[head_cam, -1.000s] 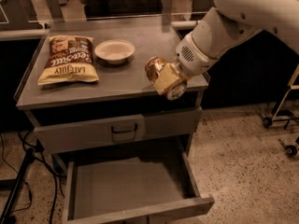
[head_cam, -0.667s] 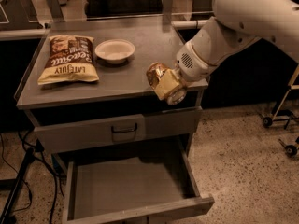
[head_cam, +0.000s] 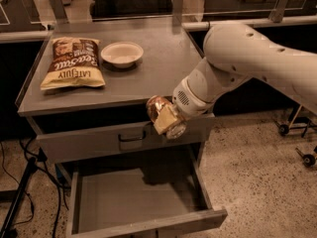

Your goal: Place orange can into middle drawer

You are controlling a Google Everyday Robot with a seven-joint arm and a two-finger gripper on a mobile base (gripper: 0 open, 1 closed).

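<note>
The orange can [head_cam: 159, 110], shiny orange-gold with a silver end, lies on its side in my gripper [head_cam: 166, 117], which is shut on it. The white arm reaches in from the right. Can and gripper hang in front of the cabinet's front edge, at the height of the top drawer front [head_cam: 94, 143], above the right half of the middle drawer [head_cam: 133, 197]. The middle drawer is pulled out, grey, wide and shallow, with a bare floor.
On the cabinet top [head_cam: 163, 58] lie a chip bag [head_cam: 73, 62] at the left and a white bowl [head_cam: 122, 53] in the middle. The top drawer is closed and has a dark handle [head_cam: 132, 136]. Cables [head_cam: 20, 192] hang at the left.
The gripper with the can has moved left and down, from over the cabinet top's right front corner to in front of the top drawer, above the open drawer.
</note>
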